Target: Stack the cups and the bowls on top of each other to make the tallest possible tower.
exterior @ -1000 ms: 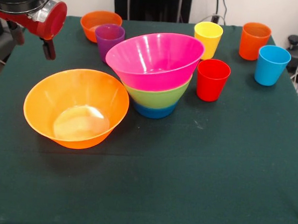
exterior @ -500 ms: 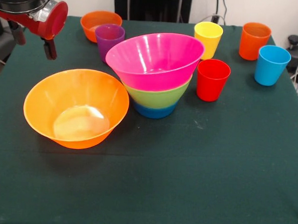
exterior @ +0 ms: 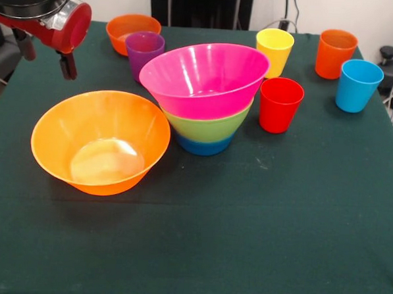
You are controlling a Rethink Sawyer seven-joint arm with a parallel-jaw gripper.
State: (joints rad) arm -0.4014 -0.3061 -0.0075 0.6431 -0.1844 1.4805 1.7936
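Hovering pincer (exterior: pixel 46 53) looks open and empty. Big orange bowl (exterior: pixel 100 142) is probably light, stiff, slick; take its rim.

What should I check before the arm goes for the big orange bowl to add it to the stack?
1. Large orange bowl upright, empty, standing alone: ok.
2. Tower holds blue, green, pink, though tilted: ok.
3. Pink bowl on top empty, ready to receive: ok.
4. Gripper above the table, beyond the orange bowl, holding nothing: ok.
5. Gripper open or shut: cannot tell.
6. Red cup beside the tower, possibly touching: cannot tell.
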